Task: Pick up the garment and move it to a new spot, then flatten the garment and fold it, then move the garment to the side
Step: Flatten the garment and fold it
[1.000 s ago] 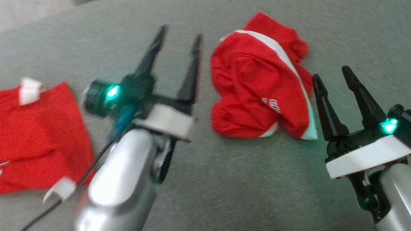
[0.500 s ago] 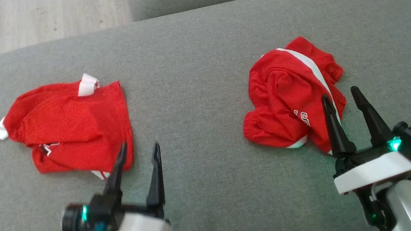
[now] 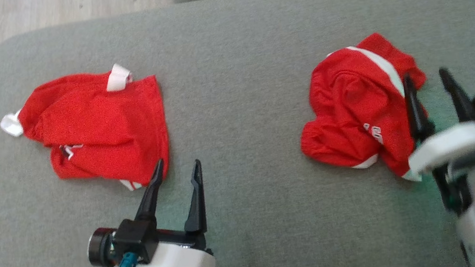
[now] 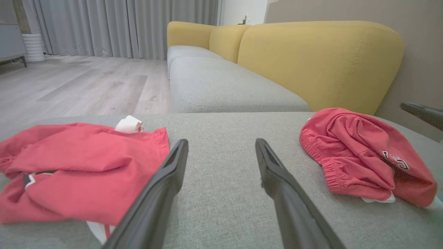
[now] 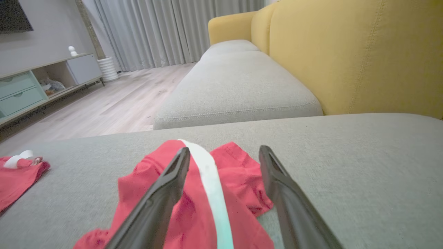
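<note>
Here the blurred right gripper [image 3: 425,74] hides part of the crumpled garment [image 3: 351,107].

The head camera looks steeply down on the grey cushion [image 3: 227,36] from above. Both wrist cameras sit low, close to it, facing along it toward the yellow backrest [image 4: 322,62]. All three share the right garment [image 3: 356,106], nearest the right wrist, and left garment [image 3: 100,126].

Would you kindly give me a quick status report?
Left gripper open, empty. Right gripper open, above crumpled red shorts. Other red garment lies apart, leftward.
</note>
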Available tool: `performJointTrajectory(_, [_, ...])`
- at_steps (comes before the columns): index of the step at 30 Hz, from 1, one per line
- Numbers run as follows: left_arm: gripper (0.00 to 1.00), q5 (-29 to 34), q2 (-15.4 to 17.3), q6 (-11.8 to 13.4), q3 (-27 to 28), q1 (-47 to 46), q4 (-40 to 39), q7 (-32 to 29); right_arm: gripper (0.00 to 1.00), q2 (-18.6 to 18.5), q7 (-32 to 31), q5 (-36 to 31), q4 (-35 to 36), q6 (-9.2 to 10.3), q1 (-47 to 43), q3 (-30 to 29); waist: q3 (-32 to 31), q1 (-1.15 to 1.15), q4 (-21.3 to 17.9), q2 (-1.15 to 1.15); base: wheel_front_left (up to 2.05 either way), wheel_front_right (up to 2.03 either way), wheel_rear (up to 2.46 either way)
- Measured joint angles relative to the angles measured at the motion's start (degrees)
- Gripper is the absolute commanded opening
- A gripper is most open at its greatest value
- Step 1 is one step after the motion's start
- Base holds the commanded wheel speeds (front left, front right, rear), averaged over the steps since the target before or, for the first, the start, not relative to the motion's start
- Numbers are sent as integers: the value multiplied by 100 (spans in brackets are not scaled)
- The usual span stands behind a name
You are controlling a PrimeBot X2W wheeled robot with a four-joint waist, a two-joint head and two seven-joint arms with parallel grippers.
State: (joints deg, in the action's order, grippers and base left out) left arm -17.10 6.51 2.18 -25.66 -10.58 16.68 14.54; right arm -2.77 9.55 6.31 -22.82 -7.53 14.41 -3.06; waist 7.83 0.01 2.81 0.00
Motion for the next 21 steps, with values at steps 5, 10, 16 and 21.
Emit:
performJointTrajectory(5, [100,53,-118,-103,19,-64,97,0,100,1,-378,-59,-636,0,887,-87,228,0,160,0,0,0,0])
performJointTrajectory(10, [100,124,-194,-180,145,-257,105,0,100,0,-431,-152,-1230,0,1107,-136,422,1,279,0,0,0,0])
performJointTrajectory(16, [100,211,-240,-264,208,-331,118,0,9,-1,-435,71,-1866,0,1306,135,546,0,313,0,0,0,0])
performJointTrajectory(21, [100,252,-280,-277,347,-330,168,0,0,-3,-326,74,-2131,0,1473,394,433,-1,289,0,0,0,0])
